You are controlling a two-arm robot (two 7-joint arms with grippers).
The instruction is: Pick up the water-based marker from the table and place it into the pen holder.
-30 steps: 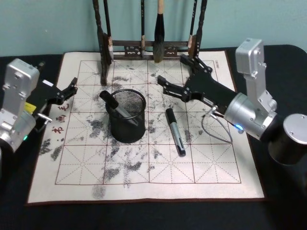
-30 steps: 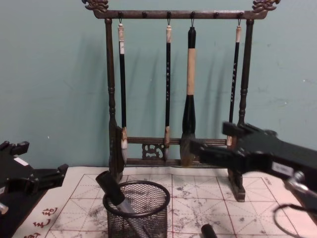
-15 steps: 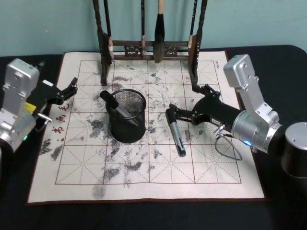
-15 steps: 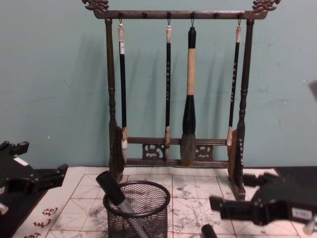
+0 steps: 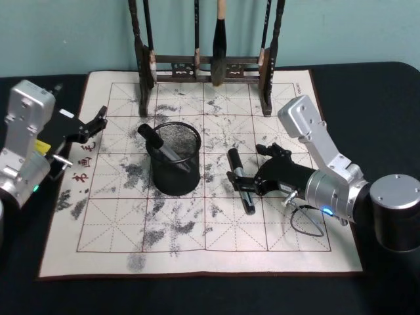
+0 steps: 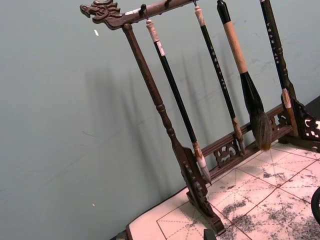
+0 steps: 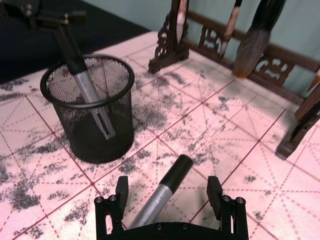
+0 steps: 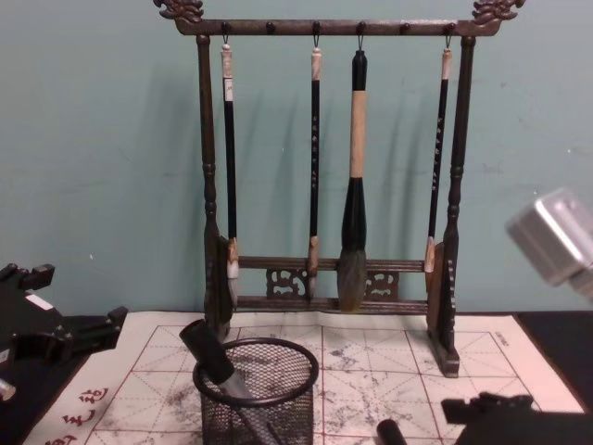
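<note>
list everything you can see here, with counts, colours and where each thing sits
flat table top: one, dark, under everything
calligraphy mat with red grid lines: one, white with ink smudges, spread on the table top
round wire-mesh pen holder: one, black, on the mat, left of centre
upright marker: one, black cap and silver barrel, leaning inside the pen holder
lying marker: one, black cap and silver barrel, flat on the mat to the right of the pen holder
tall wooden brush rack: one, dark brown, at the mat's far edge
hanging brushes: four, mostly dark handles, on the rack
left gripper: one, black, open, at the mat's left edge
right gripper: one, black, open, jaws either side of the lying marker
</note>
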